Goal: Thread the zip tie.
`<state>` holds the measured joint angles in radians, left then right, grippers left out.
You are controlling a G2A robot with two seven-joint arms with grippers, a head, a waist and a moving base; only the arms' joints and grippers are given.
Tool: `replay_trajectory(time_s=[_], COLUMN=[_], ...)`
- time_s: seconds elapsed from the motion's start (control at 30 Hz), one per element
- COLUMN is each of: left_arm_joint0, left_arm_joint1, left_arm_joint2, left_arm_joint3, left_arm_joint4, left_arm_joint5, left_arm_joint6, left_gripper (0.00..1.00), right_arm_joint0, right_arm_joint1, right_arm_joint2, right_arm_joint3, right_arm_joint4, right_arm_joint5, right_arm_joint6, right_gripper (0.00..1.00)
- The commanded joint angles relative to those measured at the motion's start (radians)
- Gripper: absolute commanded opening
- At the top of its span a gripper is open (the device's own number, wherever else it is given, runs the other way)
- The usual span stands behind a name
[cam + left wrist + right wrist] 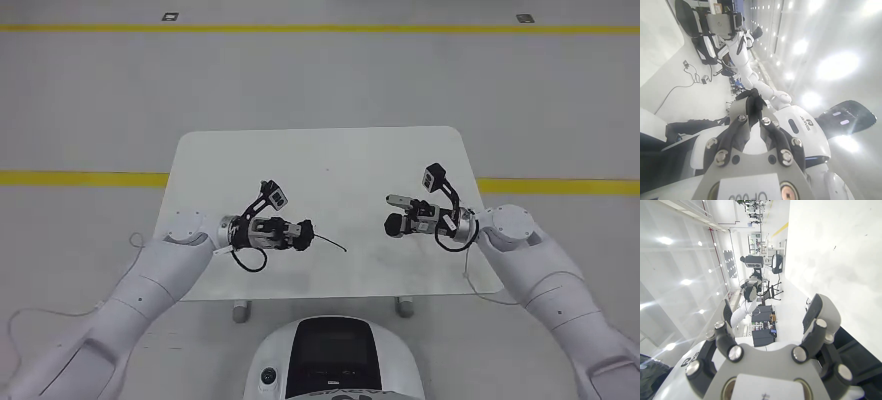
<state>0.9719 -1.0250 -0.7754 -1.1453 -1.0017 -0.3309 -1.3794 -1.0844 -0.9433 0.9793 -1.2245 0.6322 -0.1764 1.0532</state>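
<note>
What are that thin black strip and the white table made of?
The zip tie looks like thin, flexible plastic in matte black: it juts from the left end effector in a slight curve without drooping. The table looks like smooth white laminate or painted board, with an even top and rounded corners. The look leaves open which of the two it is.

Bright room, glaring ceiling lights [836, 66]

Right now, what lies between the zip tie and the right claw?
Nothing but bare table between the zip tie and the open right claw, as the top view shows.
</note>
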Motion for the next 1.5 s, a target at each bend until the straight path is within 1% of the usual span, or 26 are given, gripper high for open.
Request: replay_trajectory(time_s=[0.0,0.03,0.07,0.13,0.2,0.3,0.4,0.5,0.57,0.6,0.83,0.87,0.9,0.93,0.97,1.03,1.1,1.17,1.2,1.23,1.27,1.47], left_arm_joint0=[0.009,0.011,0.014,0.019,0.023,0.017,0.01,-0.004,-0.014,-0.024,-0.024,-0.019,-0.014,-0.008,0.0,0.004,0.013,0.019,0.029,0.038,0.042,0.042], left_arm_joint1=[-0.001,-0.002,-0.004,-0.012,-0.021,-0.039,-0.061,-0.083,-0.097,-0.105,-0.105,-0.106,-0.106,-0.107,-0.11,-0.116,-0.125,-0.136,-0.142,-0.148,-0.154,-0.154], left_arm_joint2=[-0.002,-0.002,-0.001,0.008,0.019,0.044,0.069,0.086,0.095,0.101,0.101,0.099,0.096,0.094,0.093,0.092,0.085,0.066,0.052,0.04,0.026,0.026], left_arm_joint3=[-0.015,-0.015,-0.014,-0.017,-0.014,0.0,0.013,0.041,0.061,0.071,0.071,0.066,0.066,0.066,0.062,0.06,0.052,0.048,0.039,0.035,0.037,0.037], left_arm_joint4=[-0.013,-0.012,-0.02,-0.047,-0.075,-0.081,-0.11,-0.128,-0.135,-0.122,-0.122,-0.122,-0.115,-0.106,-0.115,-0.105,-0.111,-0.089,-0.113,-0.126,-0.114,-0.114], left_arm_joint5=[0.026,0.04,0.049,0.068,0.08,0.08,0.072,0.049,0.035,0.015,0.015,0.021,0.017,0.007,0.004,-0.009,-0.009,-0.009,-0.009,-0.009,-0.009,-0.009], left_arm_joint6=[0.023,0.03,0.042,0.039,0.045,0.08,0.095,0.126,0.161,0.178,0.178,0.199,0.222,0.252,0.269,0.301,0.331,0.373,0.382,0.38,0.37,0.37], left_gripper=[0.0,0.0,0.0,0.0,0.0,0.0,0.0,0.0,0.0,0.0,0.0,0.0,0.0,0.0,0.0,0.0,0.0,0.0,0.0,0.0,0.0,0.0], right_arm_joint0=[0.0,-0.007,-0.011,-0.015,-0.01,0.011,0.023,0.03,0.034,0.035,0.034,0.033,0.022,0.009,0.004,-0.009,-0.017,-0.023,-0.024,-0.025,-0.025,-0.024], right_arm_joint1=[0.0,-0.001,-0.003,-0.006,-0.012,-0.028,-0.049,-0.075,-0.09,-0.1,-0.1,-0.1,-0.101,-0.102,-0.104,-0.113,-0.126,-0.143,-0.15,-0.157,-0.166,-0.168], right_arm_joint2=[0.0,-0.001,-0.001,0.004,-0.001,0.005,0.023,0.048,0.06,0.069,0.069,0.075,0.086,0.1,0.11,0.121,0.131,0.138,0.141,0.143,0.145,0.146], right_arm_joint3=[0.0,-0.007,-0.014,0.014,0.041,0.066,0.089,0.122,0.141,0.166,0.163,0.137,0.116,0.111,0.107,0.095,0.098,0.104,0.109,0.115,0.124,0.128], right_arm_joint4=[0.0,0.001,0.007,0.029,0.047,0.063,0.081,0.115,0.124,0.113,0.11,0.097,0.106,0.12,0.12,0.143,0.154,0.164,0.166,0.166,0.166,0.166], right_arm_joint5=[0.0,-0.007,-0.038,-0.113,-0.164,-0.164,-0.164,-0.164,-0.164,-0.164,-0.164,-0.164,-0.164,-0.164,-0.164,-0.164,-0.164,-0.164,-0.164,-0.164,-0.164,-0.164], right_arm_joint6=[0.0,-0.003,0.02,0.068,0.107,0.165,0.22,0.273,0.316,0.304,0.297,0.279,0.274,0.268,0.262,0.262,0.253,0.239,0.235,0.234,0.235,0.234], right_gripper=[1.0,1.0,1.0,1.0,1.0,1.0,1.0,1.0,1.0,1.0,1.0,1.0,1.0,1.0,1.0,1.0,1.0,1.0,1.0,1.0,1.0,1.0])
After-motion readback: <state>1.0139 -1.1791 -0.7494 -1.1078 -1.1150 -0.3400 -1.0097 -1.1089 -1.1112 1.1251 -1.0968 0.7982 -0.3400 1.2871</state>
